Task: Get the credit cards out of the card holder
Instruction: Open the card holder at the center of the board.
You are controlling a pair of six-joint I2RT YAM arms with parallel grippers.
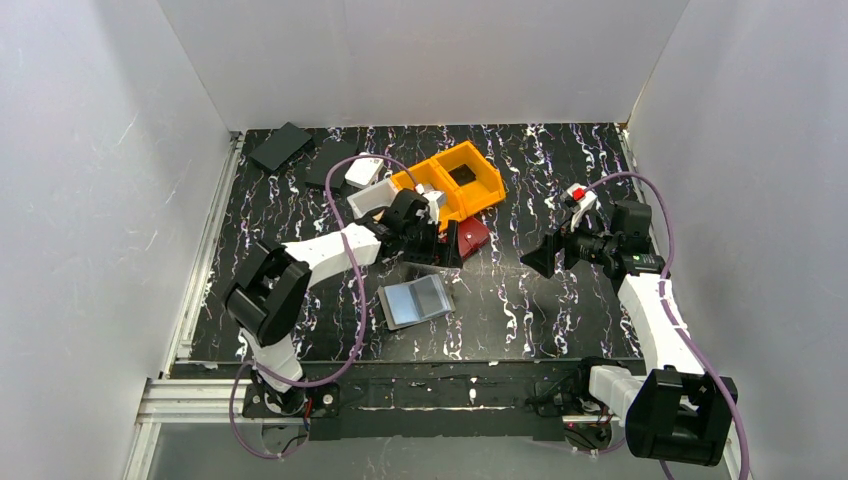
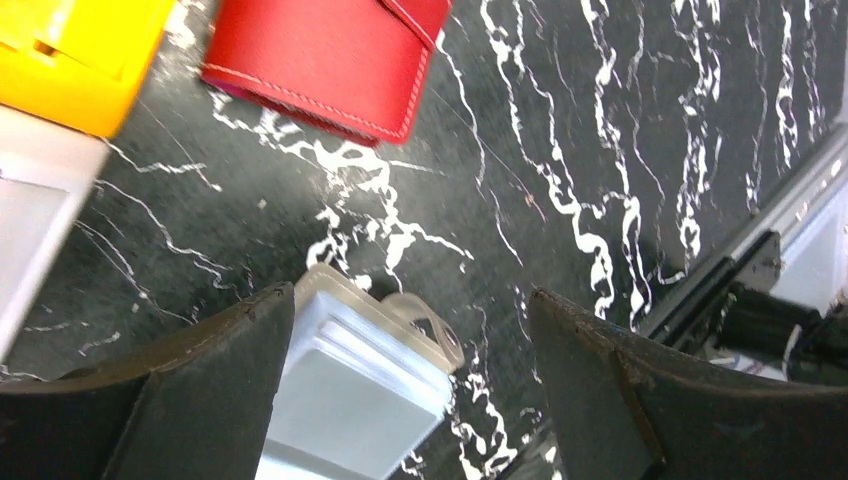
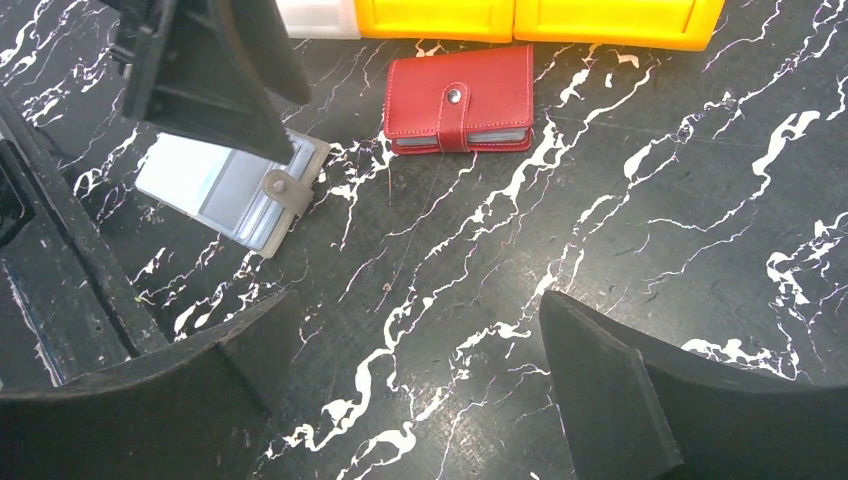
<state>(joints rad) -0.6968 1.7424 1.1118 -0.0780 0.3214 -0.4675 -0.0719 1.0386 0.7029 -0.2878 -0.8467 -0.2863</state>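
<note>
A red leather card holder [image 1: 472, 237] lies snapped shut in front of the orange bins; it also shows in the left wrist view [image 2: 320, 55] and in the right wrist view [image 3: 460, 100], with card edges at its open side. A grey translucent card holder [image 1: 415, 300] with a strap lies nearer the front, and shows in both wrist views [image 2: 360, 380] [image 3: 235, 185]. My left gripper [image 1: 435, 245] [image 2: 408, 293] is open and empty, hovering between the two holders. My right gripper [image 1: 540, 258] [image 3: 417, 300] is open and empty over bare table, right of the red holder.
Two joined orange bins [image 1: 455, 180] [image 3: 600, 20] and a white bin [image 1: 370, 195] [image 2: 30, 210] stand behind the holders. Flat black pieces [image 1: 280, 145] and a small white box [image 1: 362, 172] lie at the back left. The table's metal front rail [image 2: 740, 260] is nearby.
</note>
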